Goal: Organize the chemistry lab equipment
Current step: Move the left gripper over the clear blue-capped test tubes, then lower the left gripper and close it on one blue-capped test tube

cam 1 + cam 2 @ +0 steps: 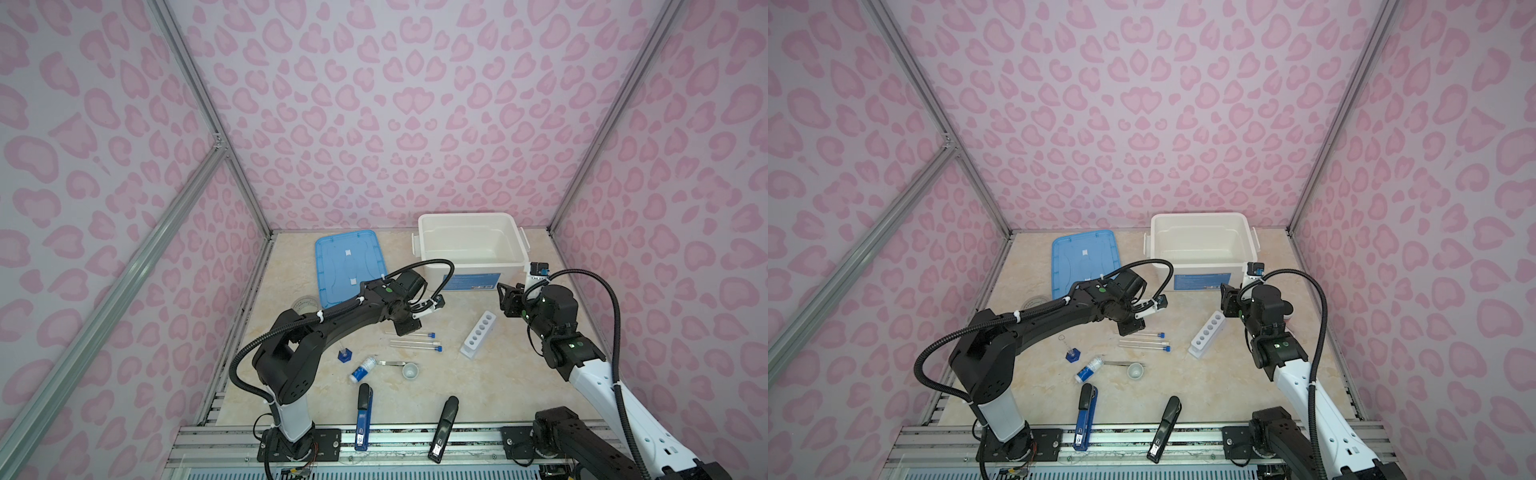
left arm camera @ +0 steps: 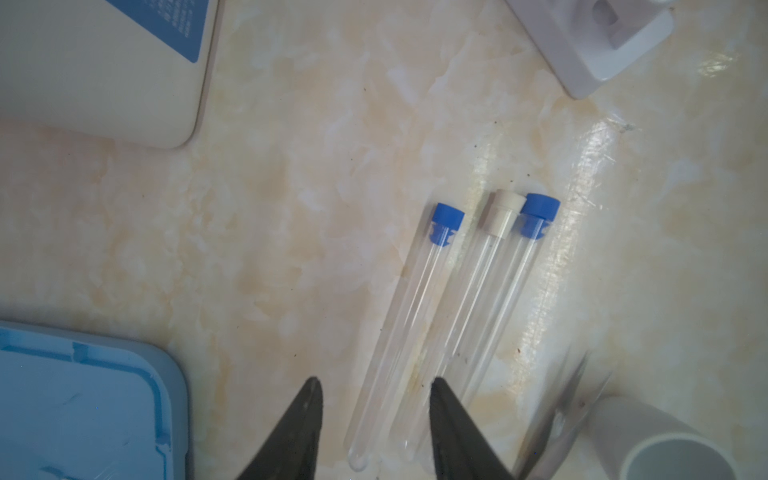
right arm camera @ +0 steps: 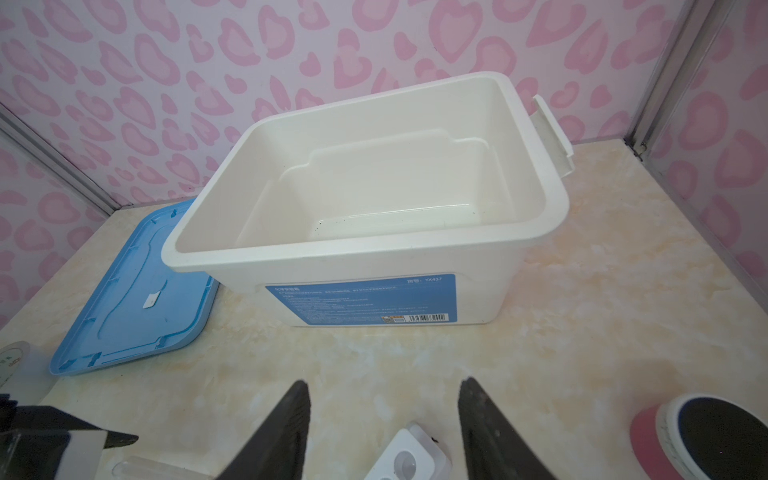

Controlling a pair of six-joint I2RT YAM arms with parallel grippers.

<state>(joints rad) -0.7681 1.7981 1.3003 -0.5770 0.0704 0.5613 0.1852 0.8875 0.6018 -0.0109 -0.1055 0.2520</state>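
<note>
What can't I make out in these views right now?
- Left gripper: both top views are too small to show its jaw gap; the left wrist view cannot settle whether it touches the test tubes.
- Tweezers: blurred in the left wrist view.
- Rack: cut off by the right wrist view's bottom edge.
- Tape roll: partly behind the left arm in both top views.
</note>
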